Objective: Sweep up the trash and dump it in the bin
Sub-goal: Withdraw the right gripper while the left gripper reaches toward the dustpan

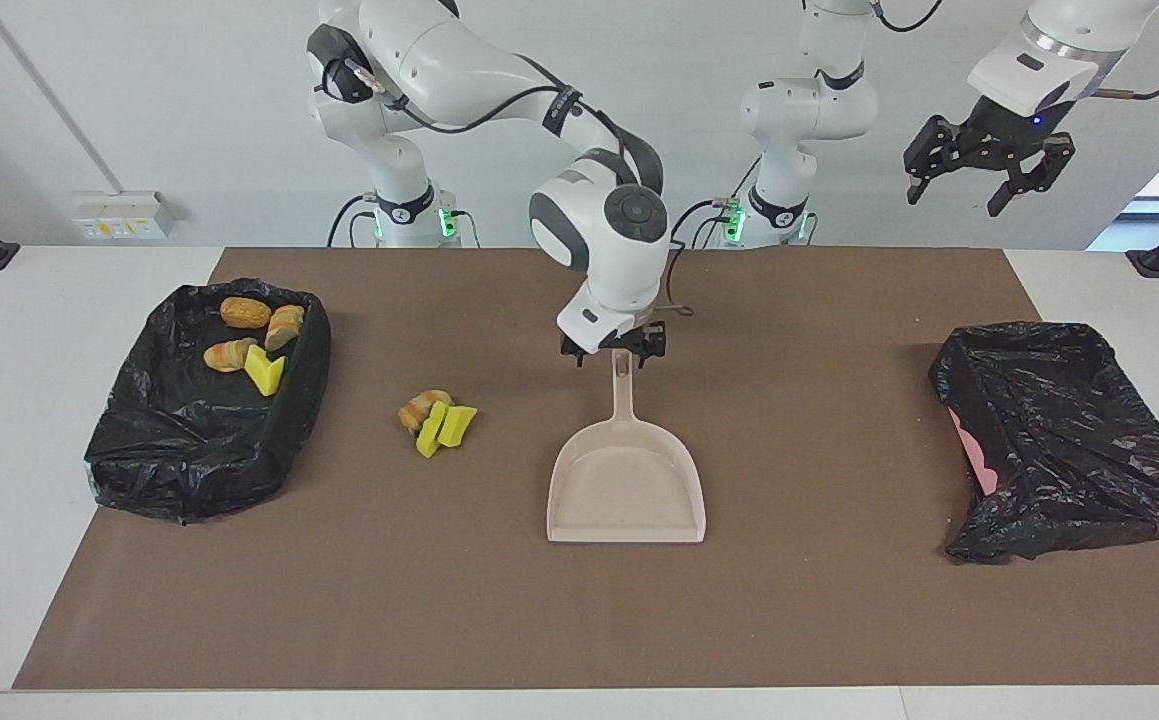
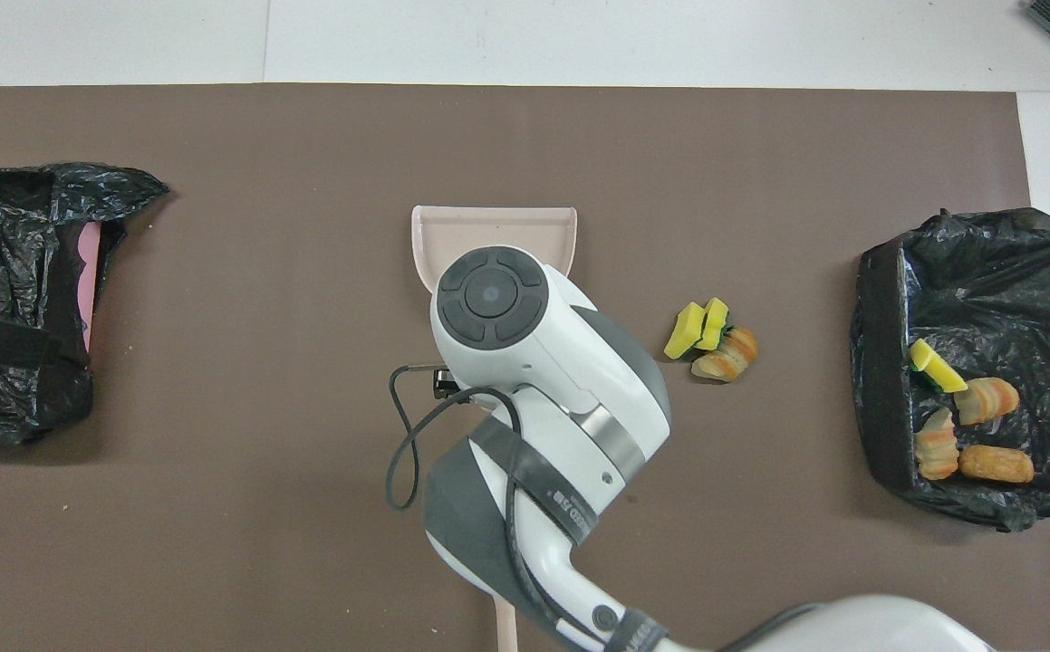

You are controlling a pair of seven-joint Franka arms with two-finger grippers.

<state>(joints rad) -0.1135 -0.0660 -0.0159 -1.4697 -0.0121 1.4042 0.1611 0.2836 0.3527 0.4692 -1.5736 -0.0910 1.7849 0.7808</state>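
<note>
The right gripper [image 1: 612,352] is rising well above the tip of the dustpan's handle, fingers spread apart with the handle end showing between them, nothing gripped. The beige dustpan [image 1: 626,482] lies flat on the brown mat [image 1: 819,620] at mid-table, its handle pointing toward the robots and its open mouth away from them. From overhead the right arm's wrist covers most of the pan [image 2: 493,226], so only the scoop's rim shows.

Out toward the right arm's end, beside the pan and well apart from the gripper, sits a small heap of trash [image 1: 436,416]: yellow sponge wedges leaning on an orange bread-like lump [image 2: 712,340]. Further that way is a black-lined bin [image 1: 201,400], with more trash in it [image 1: 249,338]: bread lumps and a yellow-and-green sponge piece.

The left gripper [image 1: 986,172] waits high in the air at the left arm's end, jaws apart and empty, over the table edge. Below it lies a second black bag [image 1: 1059,440] with pink showing at its side
</note>
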